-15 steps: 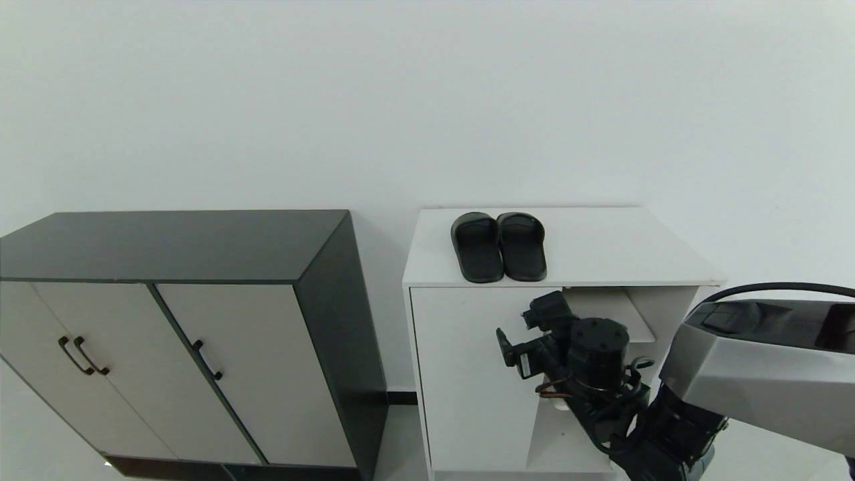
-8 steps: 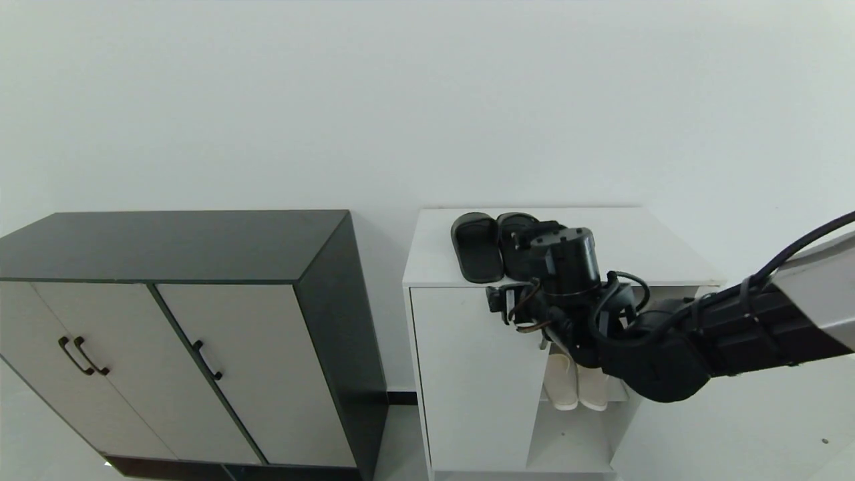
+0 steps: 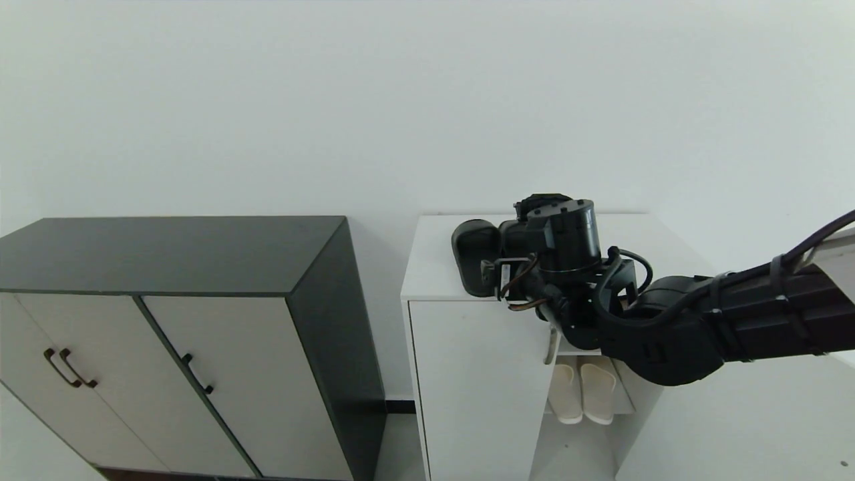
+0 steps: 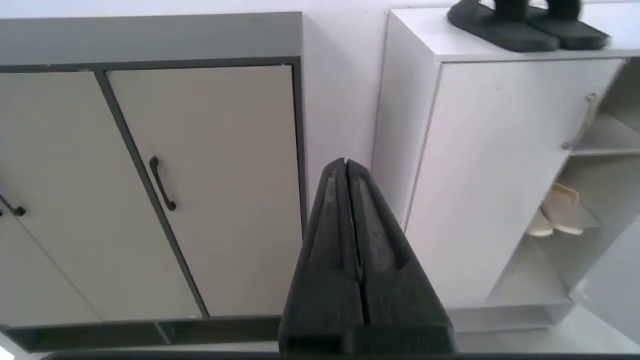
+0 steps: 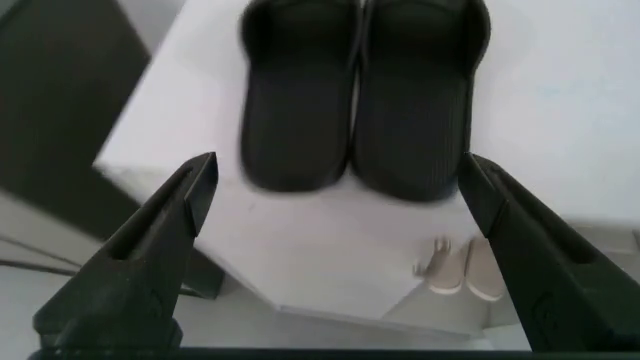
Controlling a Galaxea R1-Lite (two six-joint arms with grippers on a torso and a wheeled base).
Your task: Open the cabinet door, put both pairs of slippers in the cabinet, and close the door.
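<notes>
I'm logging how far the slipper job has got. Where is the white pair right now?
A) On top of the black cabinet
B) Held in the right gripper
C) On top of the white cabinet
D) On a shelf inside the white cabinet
D: the white slippers lie side by side on a shelf in the open side of the white cabinet, while the black slippers are the pair on its top.

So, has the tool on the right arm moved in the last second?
Yes. The right tool rose against the white cabinet, from in front of its open compartment up to its top, and is now open over the black slippers.
</notes>
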